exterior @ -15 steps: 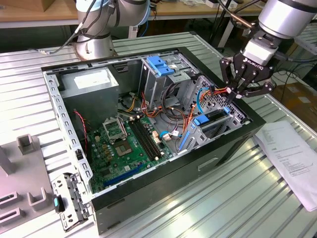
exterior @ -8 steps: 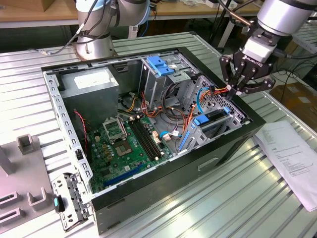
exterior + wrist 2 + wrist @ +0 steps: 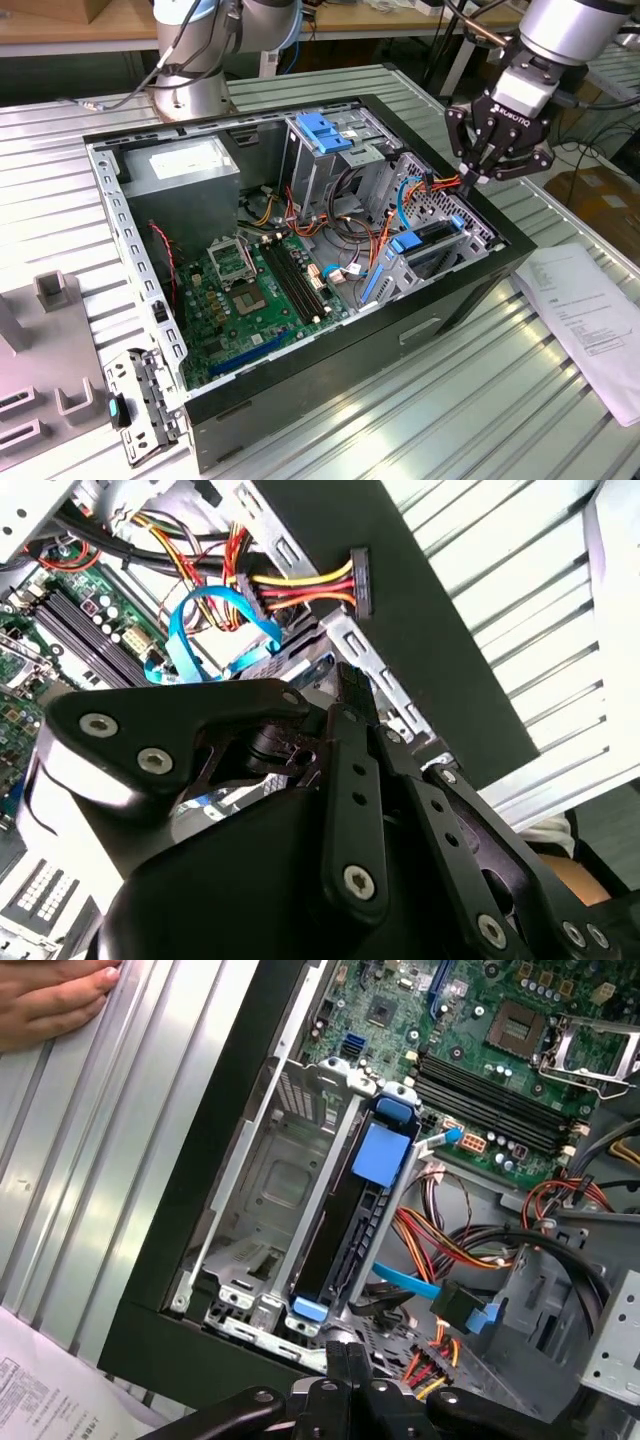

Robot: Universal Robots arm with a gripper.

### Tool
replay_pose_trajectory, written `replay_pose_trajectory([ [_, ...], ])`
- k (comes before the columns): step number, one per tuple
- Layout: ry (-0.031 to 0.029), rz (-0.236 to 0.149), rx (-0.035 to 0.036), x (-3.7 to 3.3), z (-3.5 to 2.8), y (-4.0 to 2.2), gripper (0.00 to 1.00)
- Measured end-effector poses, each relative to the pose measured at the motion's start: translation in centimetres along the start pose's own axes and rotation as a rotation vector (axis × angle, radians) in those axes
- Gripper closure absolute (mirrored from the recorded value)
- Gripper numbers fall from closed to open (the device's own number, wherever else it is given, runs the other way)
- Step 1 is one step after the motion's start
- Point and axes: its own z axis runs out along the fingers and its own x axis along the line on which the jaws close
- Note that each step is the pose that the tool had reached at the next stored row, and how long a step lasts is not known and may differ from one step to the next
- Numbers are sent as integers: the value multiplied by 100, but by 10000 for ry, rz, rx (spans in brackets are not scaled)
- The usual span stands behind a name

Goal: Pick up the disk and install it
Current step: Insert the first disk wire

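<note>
The black jointed gripper (image 3: 466,182) was seen closed, fingertips together on nothing, held just above the black hard drive with its bright blue plastic tabs (image 3: 425,245), which sat tilted in the metal bay (image 3: 270,1180) at the open black case's (image 3: 330,362) edge. Seating was judged best done by a straight press on the blue tab (image 3: 383,1150), clear of the orange-yellow cables (image 3: 440,1245). A ribbed aluminium table (image 3: 400,430) bore the case; a printed sheet (image 3: 590,310) lay beside it.

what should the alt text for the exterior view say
A robot arm's shut pincer hangs over an open computer case, just above the disk seated inside it at the exterior view's right. The case sits on a slatted metal table beside a sheet of paper.
</note>
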Motion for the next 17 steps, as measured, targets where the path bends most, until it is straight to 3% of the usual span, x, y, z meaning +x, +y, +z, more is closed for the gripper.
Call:
replay_pose_trajectory([
  [13, -2, -423, 5, -74, 0, -189, 89],
  [16, -3, -630, 7, -99, 0, -226, 76],
  [17, -3, -752, 9, -107, 0, -236, 76],
])
